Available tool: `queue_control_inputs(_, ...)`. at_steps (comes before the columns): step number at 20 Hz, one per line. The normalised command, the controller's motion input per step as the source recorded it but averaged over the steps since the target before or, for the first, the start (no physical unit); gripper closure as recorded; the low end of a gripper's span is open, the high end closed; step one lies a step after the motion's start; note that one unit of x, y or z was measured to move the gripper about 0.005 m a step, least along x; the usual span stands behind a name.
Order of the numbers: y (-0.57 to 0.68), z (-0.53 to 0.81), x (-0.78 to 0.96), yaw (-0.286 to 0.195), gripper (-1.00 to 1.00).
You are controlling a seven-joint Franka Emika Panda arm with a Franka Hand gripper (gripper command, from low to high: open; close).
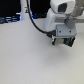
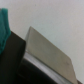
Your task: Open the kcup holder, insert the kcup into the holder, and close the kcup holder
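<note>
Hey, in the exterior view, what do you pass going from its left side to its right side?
White post with blue lights at the back edge → black cable → white robot arm, its gripper beneath it at the exterior view's right.

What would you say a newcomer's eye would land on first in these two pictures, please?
In the exterior view, the white robot arm dominates the exterior view's upper right, its tool down near the pale table, with a black cable curving off it. In the wrist view, a black boxy object with a grey panel fills the lower part, a teal shape at the edge; what they are is too blurred to tell.
</note>
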Motion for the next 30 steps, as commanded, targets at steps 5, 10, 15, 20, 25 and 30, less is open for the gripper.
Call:
queue_control_inputs(5, 0.50, 0.03, -0.63, 0.090, -1.00)
queue_control_inputs(10, 0.51, 0.01, -0.75, 0.073, -1.00)
queue_control_inputs(15, 0.49, -0.01, -0.85, 0.047, -1.00)
queue_control_inputs(20, 0.41, -0.03, -0.94, 0.050, -1.00)
queue_control_inputs(25, 0.43, 0.00, -0.85, 0.060, -1.00)
queue_control_inputs(30, 0.40, 0.32, -0.41, 0.086, -1.00)
